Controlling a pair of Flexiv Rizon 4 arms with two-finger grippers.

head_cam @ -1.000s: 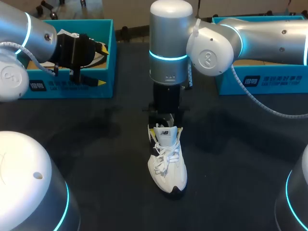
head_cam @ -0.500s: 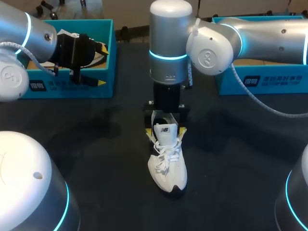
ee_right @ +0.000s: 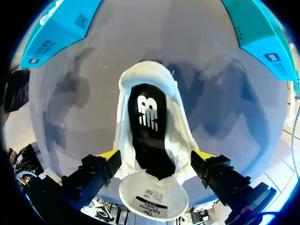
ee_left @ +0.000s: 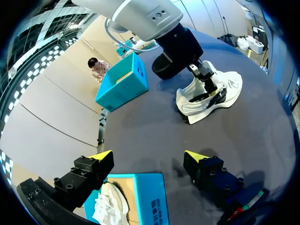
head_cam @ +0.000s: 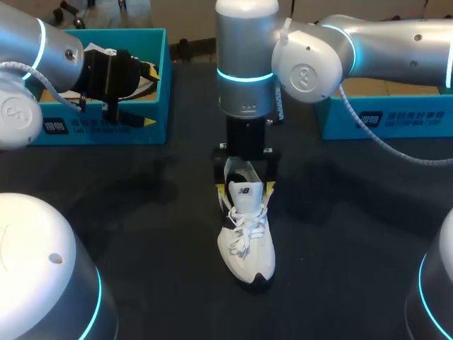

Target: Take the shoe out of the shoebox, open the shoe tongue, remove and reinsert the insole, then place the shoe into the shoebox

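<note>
Dark table, white shoe in the middle, long axis running front to back, toe toward the near edge, heel away. Left of it, my left gripper hangs spread open over a labelled teal shoebox holding a second sneaker. The right gripper straddles the shoe's heel end with fingers wide apart, there's a logo on the raised tongue, and another labelled box sits to the right.

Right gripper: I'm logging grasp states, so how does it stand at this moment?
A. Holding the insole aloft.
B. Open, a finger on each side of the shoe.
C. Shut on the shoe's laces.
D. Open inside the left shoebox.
B: the right gripper has its yellow tips wide apart, with the white shoe between them.
</note>
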